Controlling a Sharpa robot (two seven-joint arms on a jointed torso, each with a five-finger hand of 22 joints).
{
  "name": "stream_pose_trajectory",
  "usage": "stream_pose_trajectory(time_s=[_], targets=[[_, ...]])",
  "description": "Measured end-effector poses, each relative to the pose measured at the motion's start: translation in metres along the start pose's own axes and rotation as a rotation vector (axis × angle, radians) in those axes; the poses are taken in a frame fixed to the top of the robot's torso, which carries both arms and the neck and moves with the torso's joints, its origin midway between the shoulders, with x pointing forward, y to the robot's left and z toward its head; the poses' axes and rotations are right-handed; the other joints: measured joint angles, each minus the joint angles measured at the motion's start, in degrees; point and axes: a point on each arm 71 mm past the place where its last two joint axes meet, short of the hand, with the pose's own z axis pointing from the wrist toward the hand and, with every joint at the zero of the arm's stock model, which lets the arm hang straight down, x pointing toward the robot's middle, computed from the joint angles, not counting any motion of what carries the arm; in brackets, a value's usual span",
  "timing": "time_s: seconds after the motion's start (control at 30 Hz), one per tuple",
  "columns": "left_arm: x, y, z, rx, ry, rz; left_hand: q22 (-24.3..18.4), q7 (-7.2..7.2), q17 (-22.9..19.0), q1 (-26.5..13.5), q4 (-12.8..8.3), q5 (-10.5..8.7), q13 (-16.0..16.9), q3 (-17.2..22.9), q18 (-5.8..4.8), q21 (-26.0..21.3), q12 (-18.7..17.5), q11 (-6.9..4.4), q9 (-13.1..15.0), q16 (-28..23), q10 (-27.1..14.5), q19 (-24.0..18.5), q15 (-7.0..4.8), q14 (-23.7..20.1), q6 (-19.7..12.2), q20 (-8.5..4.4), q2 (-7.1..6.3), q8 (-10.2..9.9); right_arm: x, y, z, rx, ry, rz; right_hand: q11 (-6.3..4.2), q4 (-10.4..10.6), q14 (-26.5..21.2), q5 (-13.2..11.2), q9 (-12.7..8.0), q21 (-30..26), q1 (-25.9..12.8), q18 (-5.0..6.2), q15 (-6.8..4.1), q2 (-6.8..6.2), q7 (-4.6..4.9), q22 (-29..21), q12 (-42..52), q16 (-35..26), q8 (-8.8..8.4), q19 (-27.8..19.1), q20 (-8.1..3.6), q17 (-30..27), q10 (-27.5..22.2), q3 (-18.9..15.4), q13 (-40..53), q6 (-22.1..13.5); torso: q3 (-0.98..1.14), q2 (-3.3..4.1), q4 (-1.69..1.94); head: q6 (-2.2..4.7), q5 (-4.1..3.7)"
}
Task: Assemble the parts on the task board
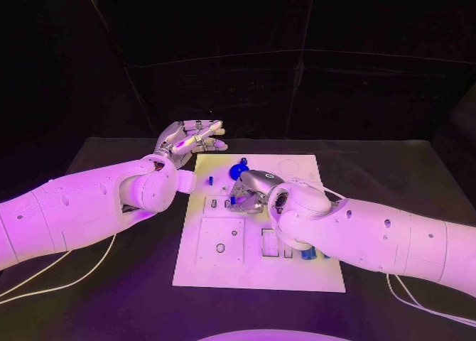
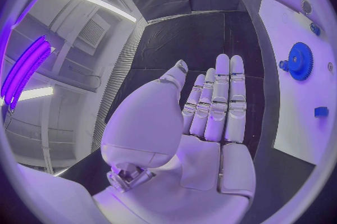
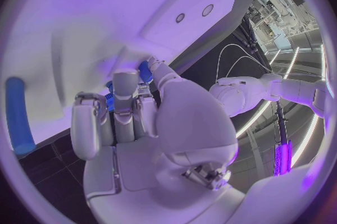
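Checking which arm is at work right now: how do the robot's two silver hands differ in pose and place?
The left hand hovers beside the white task board's far left corner, fingers straight, holding nothing; the right hand is over the board with fingers curled down. The left touches no part; the right's fingers are on a small blue part. Both are silver, on white arms.

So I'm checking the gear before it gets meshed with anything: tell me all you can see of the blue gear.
The blue gear is a round, toothed wheel with a small hub at its middle, plastic by its look. It sits on the white task board, toward its far end, just beyond the right hand. The left hand hangs open beside the board, apart from it. Whether it lies flat or on a peg is unclear.
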Motion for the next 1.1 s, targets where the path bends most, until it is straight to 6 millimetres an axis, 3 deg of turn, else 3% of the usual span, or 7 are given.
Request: stream_pose_trajectory(time_s=[0.23,0.47,0.7,0.97,1.1], targets=[[-0.0002,0.0000,0.0000,0.000,0.000,0.000,0.0,0.00,0.0,0.0,0.0,0.00,0.0,0.0,0.00,0.0,0.0,0.00,0.0,0.0,0.0,0.0,0.00,0.0,0.0,0.00,0.00,0.0,-0.0002,-0.0004,0.0001,0.004,-0.004,-0.003,0.25,0.4,0.2,-0.3,-0.1,0.0,-1.1,0.00,0.20,-1.10,0.35,0.0,-0.4,0.0,-0.33,0.0,0.42,0.0,-0.2,-0.4,0.0,-1.1,-0.02,0.00,0.03,-0.02,-0.03],[-0.0004,0.0000,-0.0001,0.000,0.000,0.000,0.0,0.00,0.0,0.0,0.0,0.00,0.0,0.0,0.00,0.0,0.0,0.00,0.0,0.0,0.0,0.0,0.00,0.0,0.0,0.00,0.00,0.0,0.0000,-0.0005,0.0001,0.005,-0.009,-0.002,0.47,0.6,0.0,-0.4,-0.1,-0.2,-1.3,0.00,0.40,-1.33,0.47,0.0,-0.4,0.0,-0.57,0.0,0.42,0.0,-0.5,-0.6,0.0,-1.2,-0.02,0.00,0.04,-0.01,0.05],[-0.0004,0.0000,-0.0001,0.000,0.000,0.000,0.0,0.00,0.0,0.0,0.0,0.00,0.0,0.0,0.00,0.0,0.0,0.00,0.0,0.0,0.0,0.0,0.00,0.0,0.0,0.01,0.00,0.0,0.0001,-0.0014,-0.0001,0.008,-0.018,0.002,0.47,1.6,0.0,-2.9,0.0,-0.2,-2.2,0.00,0.40,-2.16,0.40,0.0,-0.6,0.0,-0.57,-0.2,0.63,0.0,-0.5,-1.6,0.0,-1.9,-0.02,0.00,0.03,0.00,0.10],[-0.0003,0.0000,-0.0001,0.000,0.001,-0.001,0.0,0.00,0.0,0.0,0.0,0.00,0.0,0.0,0.00,0.0,0.0,0.00,0.0,0.0,0.0,0.0,0.00,0.0,0.0,0.01,0.00,0.0,0.0001,-0.0023,-0.0005,0.010,-0.034,0.009,0.77,2.9,0.1,-2.7,0.0,-0.2,-3.4,0.01,0.72,-3.45,0.68,0.0,-1.0,0.0,-1.47,0.0,0.83,0.0,-1.2,-4.1,0.0,-4.3,-0.02,0.00,0.02,-0.05,0.01],[-0.0003,0.0000,0.0000,0.000,0.001,-0.001,0.0,0.00,0.0,0.0,0.0,0.00,0.0,0.0,0.00,0.0,0.0,0.00,0.0,0.0,0.0,0.0,0.00,0.0,0.0,0.01,0.00,0.0,-0.0011,-0.0016,-0.0009,0.003,-0.050,0.016,0.77,3.4,0.0,-2.7,-0.1,-0.2,-3.4,0.01,0.81,-3.45,0.76,0.0,-1.1,0.0,-1.64,0.0,0.83,0.0,-1.2,-4.7,0.0,-4.8,-0.01,0.00,0.02,-0.07,0.01]])
